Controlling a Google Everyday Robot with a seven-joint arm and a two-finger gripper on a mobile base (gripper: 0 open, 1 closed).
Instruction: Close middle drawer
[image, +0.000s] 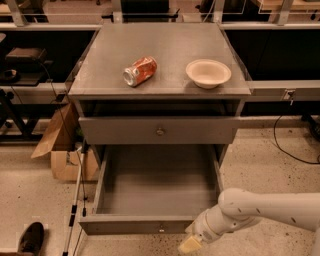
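Well, the middle drawer (157, 192) sits pulled far out and empty. My gripper (191, 244) is low by the right end of its front, I think so it can push it in. I cannot tell if the gripper is open.

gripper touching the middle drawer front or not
Cannot tell. In the camera view the gripper sits low by the front right corner of the middle drawer, close against it, but neither contact nor a gap shows plainly.
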